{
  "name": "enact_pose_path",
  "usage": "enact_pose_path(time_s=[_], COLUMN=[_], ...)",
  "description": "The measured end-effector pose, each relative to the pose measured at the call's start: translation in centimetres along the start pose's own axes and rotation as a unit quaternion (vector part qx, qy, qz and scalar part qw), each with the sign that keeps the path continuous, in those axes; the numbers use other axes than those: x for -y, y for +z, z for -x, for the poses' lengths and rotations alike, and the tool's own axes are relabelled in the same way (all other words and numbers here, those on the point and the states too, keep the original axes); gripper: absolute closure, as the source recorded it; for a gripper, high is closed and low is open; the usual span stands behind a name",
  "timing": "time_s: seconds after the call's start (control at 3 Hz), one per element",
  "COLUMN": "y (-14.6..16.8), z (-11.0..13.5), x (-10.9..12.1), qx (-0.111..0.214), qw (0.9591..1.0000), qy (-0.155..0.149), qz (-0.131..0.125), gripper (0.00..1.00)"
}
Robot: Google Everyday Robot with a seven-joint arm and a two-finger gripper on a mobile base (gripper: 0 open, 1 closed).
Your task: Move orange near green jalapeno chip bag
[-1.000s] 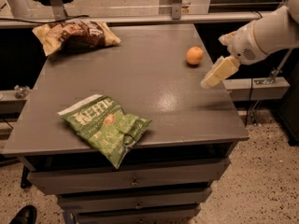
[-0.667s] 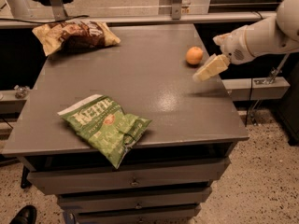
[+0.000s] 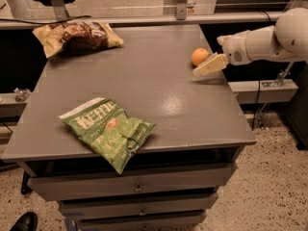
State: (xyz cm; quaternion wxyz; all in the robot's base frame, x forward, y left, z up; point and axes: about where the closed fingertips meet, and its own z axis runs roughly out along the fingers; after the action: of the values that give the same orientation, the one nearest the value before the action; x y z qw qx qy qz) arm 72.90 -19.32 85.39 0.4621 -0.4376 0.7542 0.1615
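The orange (image 3: 199, 56) sits on the grey table (image 3: 144, 81) near its far right edge. My gripper (image 3: 206, 66) reaches in from the right on a white arm (image 3: 269, 40); its cream tip lies just in front and to the right of the orange, very close to it. The green jalapeno chip bag (image 3: 108, 130) lies flat at the table's front left, with one corner hanging over the front edge. The orange and the green bag are far apart, with most of the tabletop between them.
A tan-and-brown chip bag (image 3: 77, 35) lies at the table's far left corner. Drawers (image 3: 134, 186) are below the tabletop. A rail (image 3: 192, 18) runs behind the table. A lower shelf (image 3: 262, 88) sits to the right under the arm.
My gripper has moved down and left towards the orange, from the table's right edge to just beside the fruit. The orange and both bags have not moved.
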Motion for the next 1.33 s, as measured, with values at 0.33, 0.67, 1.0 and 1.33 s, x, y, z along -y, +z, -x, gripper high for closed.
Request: enact_pose_path(time_s=[0.33,0.67,1.0,1.33], y=[1.6,2.7,2.7,2.3], z=[0.2,0.0,-0.4,0.0], x=[1.0,1.2,1.5,1.3], qx=[0.022,0.023,0.017,0.019], qw=[0.9993,0.9980,0.9970,0.9963], qy=[0.030,0.059,0.075,0.083], qz=[0.001,0.005,0.004,0.006], gripper=[0.00,0.18,0.41,0.64])
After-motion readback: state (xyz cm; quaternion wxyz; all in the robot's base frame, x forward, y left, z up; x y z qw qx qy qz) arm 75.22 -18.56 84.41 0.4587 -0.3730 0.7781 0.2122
